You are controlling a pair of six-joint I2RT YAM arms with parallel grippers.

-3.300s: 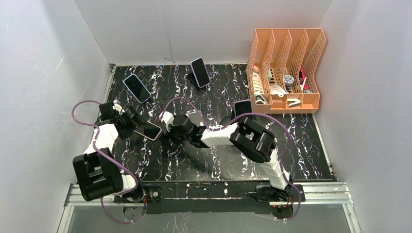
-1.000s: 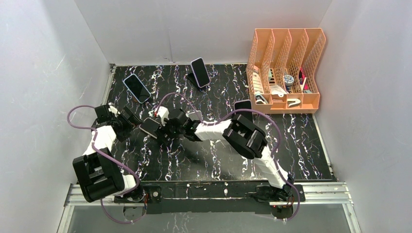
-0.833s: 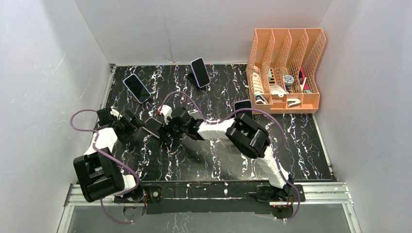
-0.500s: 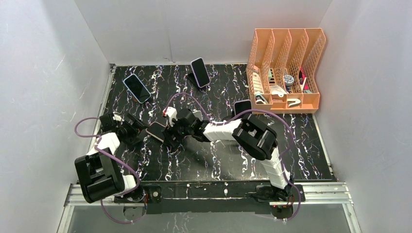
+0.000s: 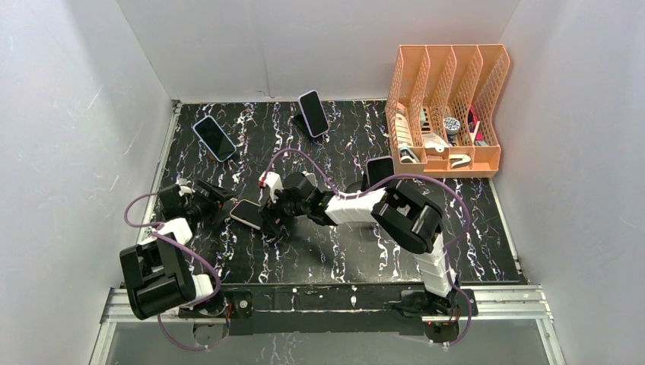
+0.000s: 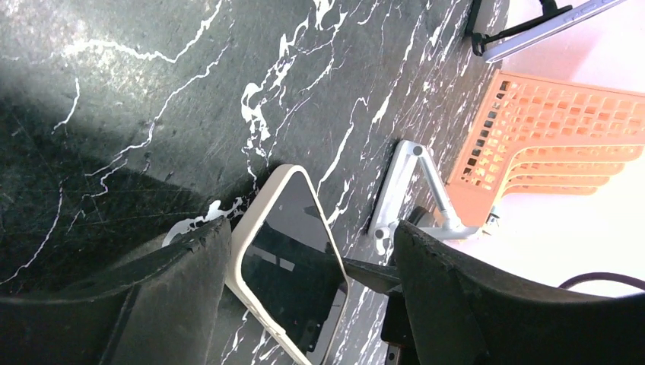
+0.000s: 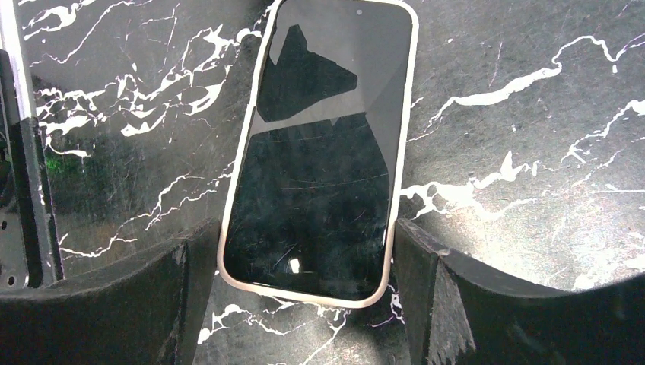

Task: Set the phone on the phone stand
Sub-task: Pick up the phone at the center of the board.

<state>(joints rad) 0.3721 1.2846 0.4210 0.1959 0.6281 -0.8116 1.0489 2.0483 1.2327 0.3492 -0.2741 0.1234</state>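
Right pincer seems to pinch the phone across its width, toward the left edge of the table. Its long axis points at the left pincer, spread wide at the other end.

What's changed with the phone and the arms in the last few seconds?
The phone shifted slightly right, passing from the left gripper, which let go and backed off, to the right gripper, now clamping it. The propped back phone and orange organizer stayed put.
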